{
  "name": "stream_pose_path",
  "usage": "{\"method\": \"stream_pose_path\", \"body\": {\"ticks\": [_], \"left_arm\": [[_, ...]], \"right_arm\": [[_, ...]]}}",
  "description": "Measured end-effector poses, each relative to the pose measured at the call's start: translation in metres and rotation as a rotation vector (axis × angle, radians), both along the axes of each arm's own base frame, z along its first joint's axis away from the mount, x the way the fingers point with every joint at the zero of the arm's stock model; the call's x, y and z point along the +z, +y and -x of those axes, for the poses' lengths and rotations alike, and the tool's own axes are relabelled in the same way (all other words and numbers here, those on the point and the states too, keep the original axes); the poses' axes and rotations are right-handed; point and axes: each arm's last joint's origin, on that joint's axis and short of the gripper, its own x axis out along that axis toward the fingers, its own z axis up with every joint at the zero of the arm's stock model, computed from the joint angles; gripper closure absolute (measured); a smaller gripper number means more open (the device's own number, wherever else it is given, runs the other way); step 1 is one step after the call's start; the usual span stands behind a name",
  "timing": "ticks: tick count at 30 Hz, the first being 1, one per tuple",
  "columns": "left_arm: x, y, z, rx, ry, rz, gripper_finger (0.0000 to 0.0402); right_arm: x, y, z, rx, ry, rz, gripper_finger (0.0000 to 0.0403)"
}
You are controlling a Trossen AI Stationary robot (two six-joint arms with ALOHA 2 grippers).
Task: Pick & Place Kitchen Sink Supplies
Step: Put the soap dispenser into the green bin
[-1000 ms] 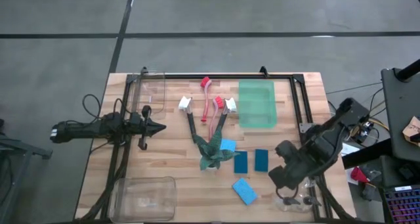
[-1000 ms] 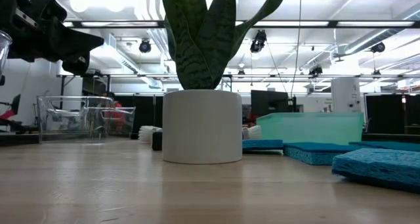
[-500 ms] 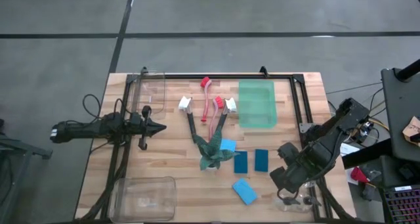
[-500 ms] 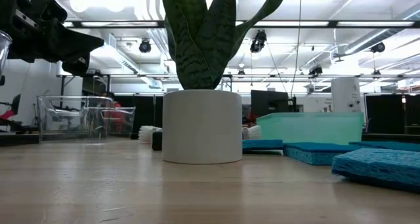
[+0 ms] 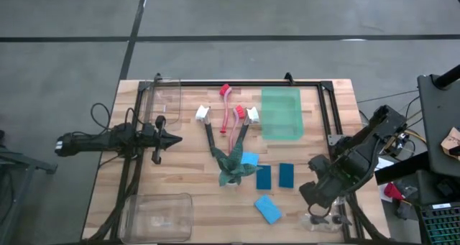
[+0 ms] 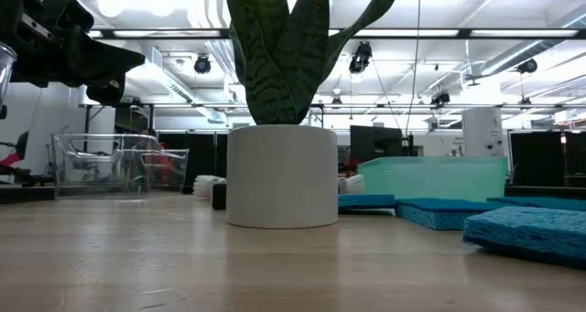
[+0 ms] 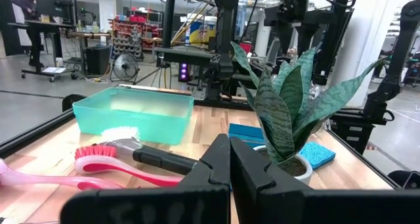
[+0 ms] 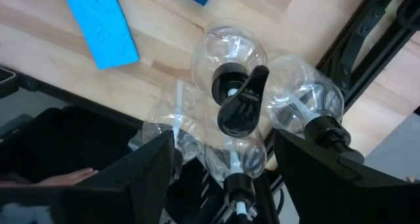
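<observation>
**Bottles clustered under the right gripper; grasp not yet made**

Bottles (image 8: 230,79), small and clear with black caps, lie bunched together at the table's near right corner, directly beneath the right gripper (image 8: 223,161). In the right wrist view its two dark fingers (image 8: 151,171) stand spread wide, one to each side of the cluster, with nothing between them in contact. The gripper is released and empty. Judgement: it is held above the group, fingers apart, so that it can descend around a single bottle. The bottles touch or overlap one another, so closing on one may nudge its neighbours toward the table edge, which is near.

A light blue sponge (image 8: 102,27) lies flat on the wood just beside the bottles, on the side toward the table's middle. Two teal sponges (image 5: 275,176) lie farther off in the same direction, side by side.

The left gripper (image 7: 230,159) waits well apart at the opposite side of the table, clenched on nothing, its fingers pressed together. Ahead of it lie the dish brushes (image 7: 125,159), red-headed and white-headed, with the potted plant (image 7: 285,119) beside them and the green bin (image 7: 134,112) beyond. A clear bin (image 5: 158,216) sits at the near left corner.

No supply appears to have been placed yet; the green bin looks empty.
</observation>
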Motion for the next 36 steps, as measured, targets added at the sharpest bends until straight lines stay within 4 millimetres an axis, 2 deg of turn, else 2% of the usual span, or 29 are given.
{"method": "stream_pose_path", "body": {"ticks": [8, 13, 27, 36], "left_arm": [[0.0, 0.0, 0.0, 0.0, 0.001, 0.0, 0.0401], [0.0, 0.0, 0.0, -0.001, 0.001, 0.0, 0.0401], [0.0, 0.0, 0.0, 0.0, 0.001, 0.0, 0.0401], [0.0, 0.0, 0.0, 0.0, 0.001, 0.0, 0.0401]], "right_arm": [[-0.017, -0.001, 0.001, -0.024, 0.053, 0.05, 0.0147], [-0.019, -0.002, 0.0, -0.016, 0.036, 0.074, 0.0158], [-0.025, -0.002, 0.0, -0.009, 0.055, 0.081, 0.0228], [-0.024, -0.002, 0.0, 0.017, 0.048, 0.076, 0.0309]]}}
